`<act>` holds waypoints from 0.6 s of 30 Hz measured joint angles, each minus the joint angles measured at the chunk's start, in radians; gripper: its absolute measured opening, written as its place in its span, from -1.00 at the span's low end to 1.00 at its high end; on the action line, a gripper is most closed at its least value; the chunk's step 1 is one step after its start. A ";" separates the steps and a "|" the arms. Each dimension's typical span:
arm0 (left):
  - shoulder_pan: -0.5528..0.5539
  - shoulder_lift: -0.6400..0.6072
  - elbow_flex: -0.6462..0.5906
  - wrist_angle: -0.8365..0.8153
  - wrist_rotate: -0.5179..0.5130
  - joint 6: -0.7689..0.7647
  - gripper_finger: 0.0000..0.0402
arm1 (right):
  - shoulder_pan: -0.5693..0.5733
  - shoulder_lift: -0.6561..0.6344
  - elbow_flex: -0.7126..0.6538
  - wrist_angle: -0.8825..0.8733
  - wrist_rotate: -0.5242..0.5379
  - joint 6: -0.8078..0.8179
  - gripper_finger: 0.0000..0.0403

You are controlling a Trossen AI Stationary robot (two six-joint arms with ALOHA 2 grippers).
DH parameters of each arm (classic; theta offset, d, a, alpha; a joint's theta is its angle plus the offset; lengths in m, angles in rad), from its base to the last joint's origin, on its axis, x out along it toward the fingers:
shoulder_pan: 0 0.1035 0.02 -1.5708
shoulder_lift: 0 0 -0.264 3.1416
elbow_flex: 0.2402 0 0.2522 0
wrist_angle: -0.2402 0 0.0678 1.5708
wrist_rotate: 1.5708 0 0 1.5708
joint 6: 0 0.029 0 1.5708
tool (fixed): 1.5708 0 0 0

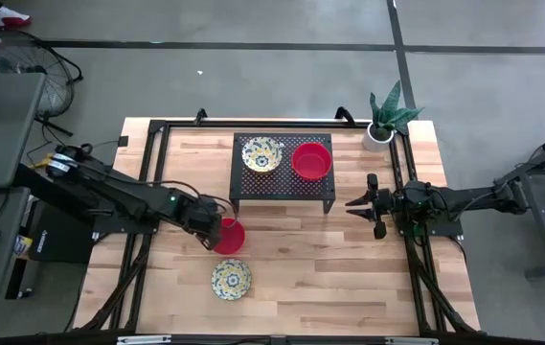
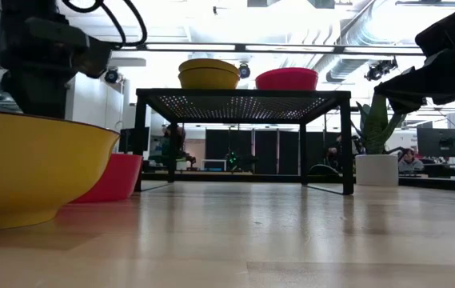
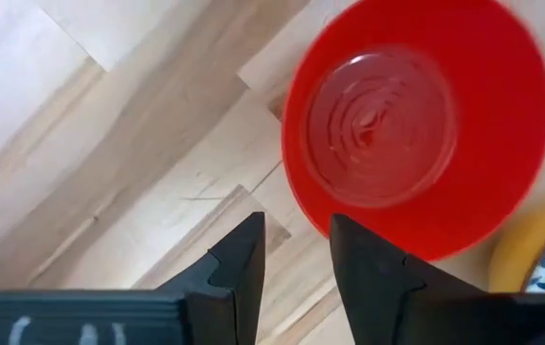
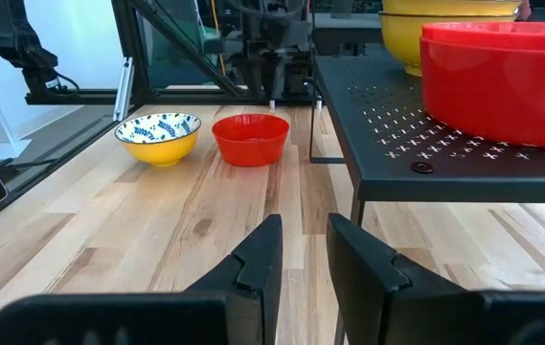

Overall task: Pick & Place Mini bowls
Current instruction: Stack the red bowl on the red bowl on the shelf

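Red bowl on the table [image 1: 229,235]: plain glossy red, round, sitting upright on the wood. From the left wrist view you look straight down into it and can see ring marks on its flat bottom.
Patterned bowl on the table [image 1: 231,279]: yellow outside, pale inside with a blue leafy print. It sits just beside the red one, nearer the front edge, not quite touching as far as I can see.
Bowls on the rack: a stack of patterned bowls [image 1: 261,154] next to a red bowl [image 1: 311,161], side by side on top. Can't tell how many are in each stack.
Left gripper [image 1: 216,230]: right over the table's red bowl, at its rim. The fingers [image 3: 241,268] have a gap between them and nothing is in it, so it's empty and not clamped on anything.
Right gripper [image 1: 355,204]: parked off the right end of the rack, above the table, fingers apart, holding nothing.
Rack [image 1: 283,188]: low black perforated metal shelf on four legs, toward the back middle of the table.
Table [image 1: 320,268]: light butcher-block wood with a black frame around it.
Plant pot [image 1: 379,134]: white pot with a spiky green plant, back right corner.
Room: grey floor and desks around the table; the low view shows an open workspace with bright ceiling lights and monitors far behind.
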 joint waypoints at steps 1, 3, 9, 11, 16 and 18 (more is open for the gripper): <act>0.000 0.014 0.000 0.007 0.008 -0.006 -0.42 | 0.000 0.000 0.000 0.000 0.000 0.000 -0.64; 0.000 0.033 -0.001 0.025 0.022 -0.007 -0.42 | 0.000 0.000 0.000 0.000 0.000 0.000 -0.64; 0.000 0.086 0.000 0.124 0.042 -0.006 -0.42 | 0.000 0.000 0.000 0.000 0.000 0.000 -0.64; 0.000 0.098 0.000 0.120 0.051 -0.005 -0.42 | 0.000 0.003 0.000 0.000 0.000 0.000 -0.64; 0.000 0.126 0.000 0.122 0.054 -0.005 -0.42 | 0.000 0.007 0.000 0.000 0.000 0.000 -0.64; 0.000 0.131 0.000 0.128 0.058 -0.005 -0.42 | 0.000 0.007 0.000 0.000 0.000 0.000 -0.64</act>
